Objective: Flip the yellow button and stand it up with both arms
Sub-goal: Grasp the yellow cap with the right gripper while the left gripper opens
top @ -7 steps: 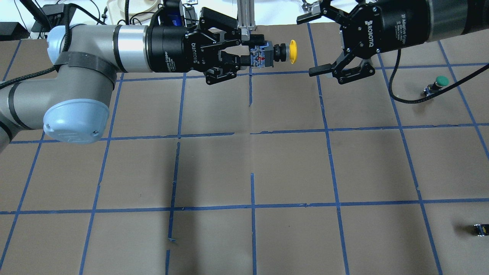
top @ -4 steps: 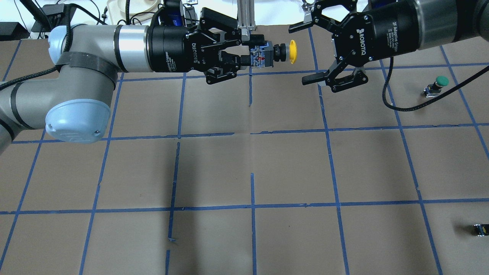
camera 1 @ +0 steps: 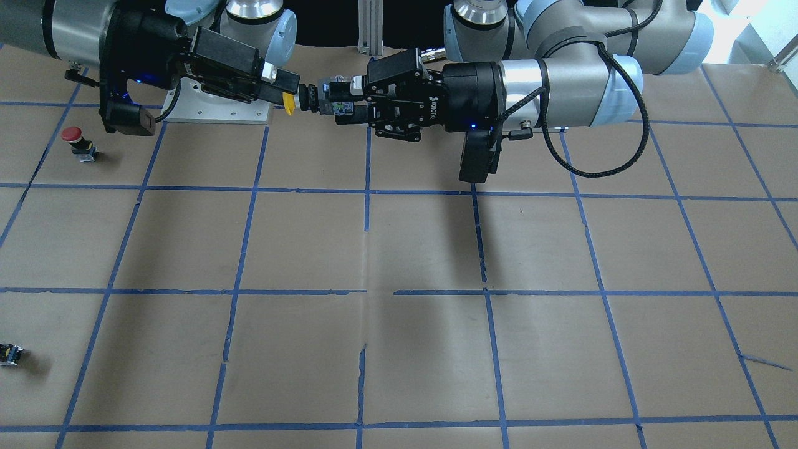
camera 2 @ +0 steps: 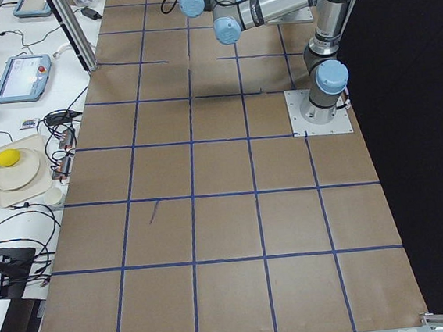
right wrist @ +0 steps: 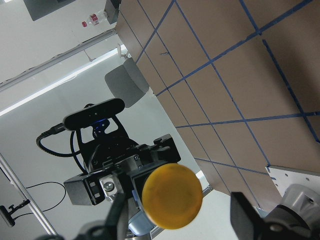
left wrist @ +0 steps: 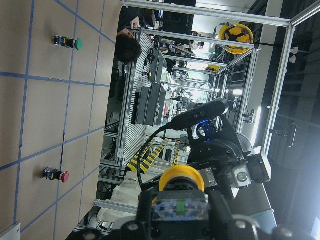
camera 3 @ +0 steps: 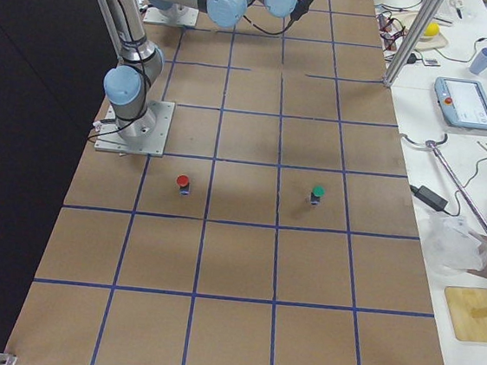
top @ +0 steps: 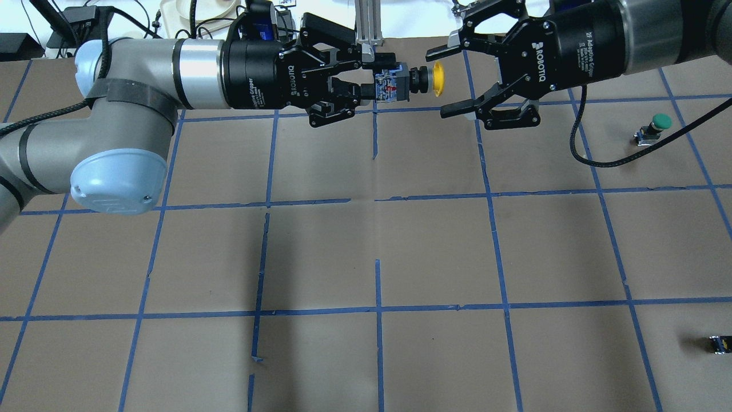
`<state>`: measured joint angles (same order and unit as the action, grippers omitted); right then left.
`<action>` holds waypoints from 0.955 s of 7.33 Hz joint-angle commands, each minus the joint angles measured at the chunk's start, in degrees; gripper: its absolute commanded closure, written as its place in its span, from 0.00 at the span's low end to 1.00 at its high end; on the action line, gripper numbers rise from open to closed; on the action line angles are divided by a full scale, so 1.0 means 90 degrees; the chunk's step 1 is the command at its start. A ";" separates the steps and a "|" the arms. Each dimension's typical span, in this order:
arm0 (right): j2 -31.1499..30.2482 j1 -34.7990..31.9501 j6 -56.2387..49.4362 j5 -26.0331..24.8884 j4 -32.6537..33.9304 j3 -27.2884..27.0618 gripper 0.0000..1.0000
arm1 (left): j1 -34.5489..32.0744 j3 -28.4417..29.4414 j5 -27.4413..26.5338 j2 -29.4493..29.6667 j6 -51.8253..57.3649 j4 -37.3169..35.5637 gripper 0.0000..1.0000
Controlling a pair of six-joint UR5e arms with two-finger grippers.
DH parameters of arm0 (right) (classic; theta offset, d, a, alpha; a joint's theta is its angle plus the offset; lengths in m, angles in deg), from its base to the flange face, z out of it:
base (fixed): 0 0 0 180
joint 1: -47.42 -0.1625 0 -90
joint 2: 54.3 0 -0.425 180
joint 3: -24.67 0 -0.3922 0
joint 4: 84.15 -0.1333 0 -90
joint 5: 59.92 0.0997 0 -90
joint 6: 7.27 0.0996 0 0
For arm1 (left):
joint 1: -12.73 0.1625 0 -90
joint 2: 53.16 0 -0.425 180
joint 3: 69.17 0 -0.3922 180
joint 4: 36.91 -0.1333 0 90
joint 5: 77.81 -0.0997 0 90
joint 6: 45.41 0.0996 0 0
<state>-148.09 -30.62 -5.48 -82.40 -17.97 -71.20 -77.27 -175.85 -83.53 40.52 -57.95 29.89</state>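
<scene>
Brown paper-covered table (top: pixel 434 252), matt, gridded with blue tape.

Yellow button (top: pixel 409 80): round, smooth mushroom cap on a blocky black and grey base. It is held in the air above the table, lying horizontal, cap towards the right arm.

Left fingers (top: pixel 349 89): black, clamped on the base.

Right fingers (top: pixel 457 107): black, spread wide, one on either side of the cap, with a gap at each side.

On the table, well apart: green-capped button (top: pixel 655 127), red-capped button (camera 1: pixel 76 140).

The black two-finger left gripper (camera 1: pixel 341 105) clamps the blocky grey base of the yellow-capped push-button (camera 1: pixel 308 100), held sideways above the table. The black right gripper (camera 1: pixel 283 87) seemingly brackets its cap.
</scene>
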 commanded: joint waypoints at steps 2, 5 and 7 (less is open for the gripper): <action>0.0001 0.0000 0.0025 -0.0012 0.0030 0.0027 0.67 | 0.0000 -0.0002 -0.0009 -0.0018 0.0007 0.0000 0.85; 0.0011 0.0000 0.0025 -0.0012 0.0030 0.0057 0.67 | 0.0029 0.0057 -0.0088 -0.0047 -0.0189 -0.0010 0.00; 0.0011 0.0009 0.0035 -0.0012 0.0021 0.0066 0.66 | 0.0039 0.0086 -0.0097 -0.0057 -0.0179 -0.0010 0.00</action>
<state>-148.00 -30.59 -5.19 -82.47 -17.72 -70.68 -77.01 -175.27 -84.35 40.08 -59.52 29.81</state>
